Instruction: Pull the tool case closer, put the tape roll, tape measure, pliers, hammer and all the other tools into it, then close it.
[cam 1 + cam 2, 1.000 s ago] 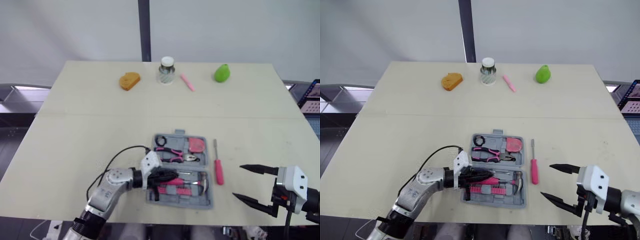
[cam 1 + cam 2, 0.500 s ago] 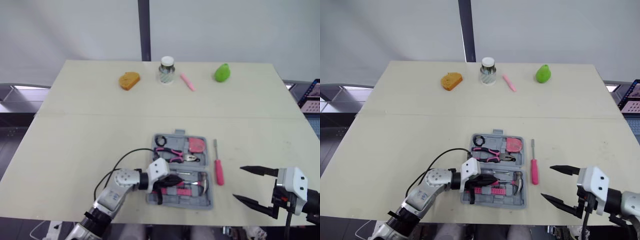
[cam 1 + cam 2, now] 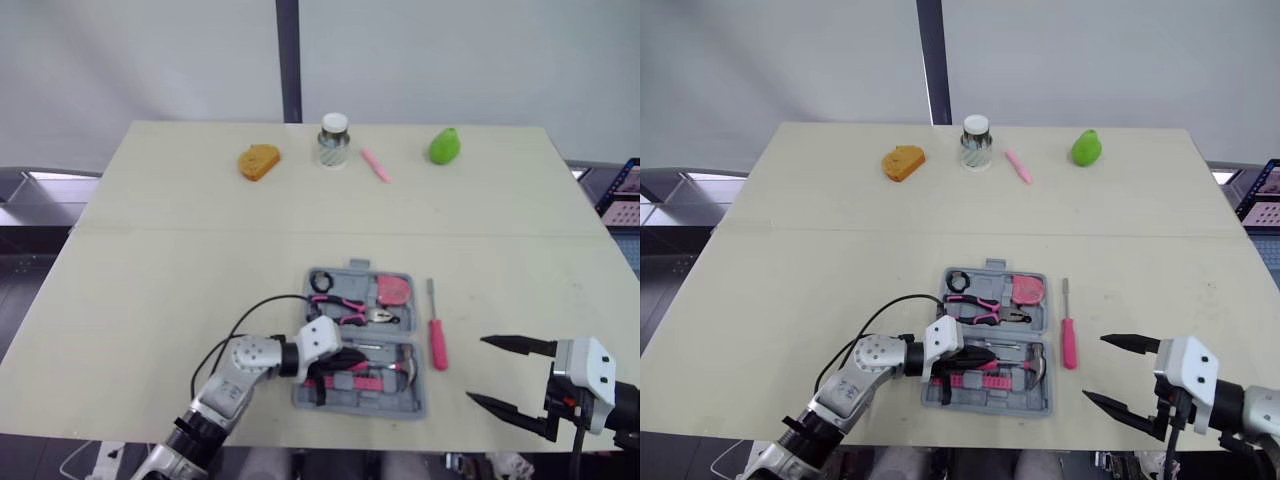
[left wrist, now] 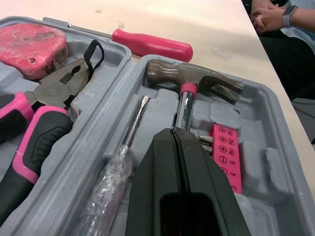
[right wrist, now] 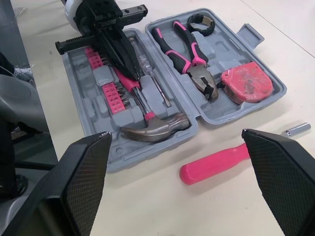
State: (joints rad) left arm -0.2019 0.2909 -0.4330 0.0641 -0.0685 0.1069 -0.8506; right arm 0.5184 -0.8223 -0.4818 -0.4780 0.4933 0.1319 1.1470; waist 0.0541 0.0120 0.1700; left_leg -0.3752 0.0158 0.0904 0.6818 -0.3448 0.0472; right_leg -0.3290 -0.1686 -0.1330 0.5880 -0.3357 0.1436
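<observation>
The grey tool case lies open near the table's front edge. Its far half holds a black tape roll, pink-handled pliers and a red tape measure. The near half holds the hammer, a clear screwdriver and a pink bit strip. My left gripper is shut, its tips resting on the hammer's shaft. A pink screwdriver lies on the table just right of the case. My right gripper stands open and empty, to the right of that screwdriver.
Along the far edge stand an orange sponge, a glass jar, a pink pen and a green fruit-shaped object. A person's hands show beyond the table edge.
My left gripper has slid a little to the right, deeper over the case's near half, and its wrist has turned. The right gripper has barely moved.
</observation>
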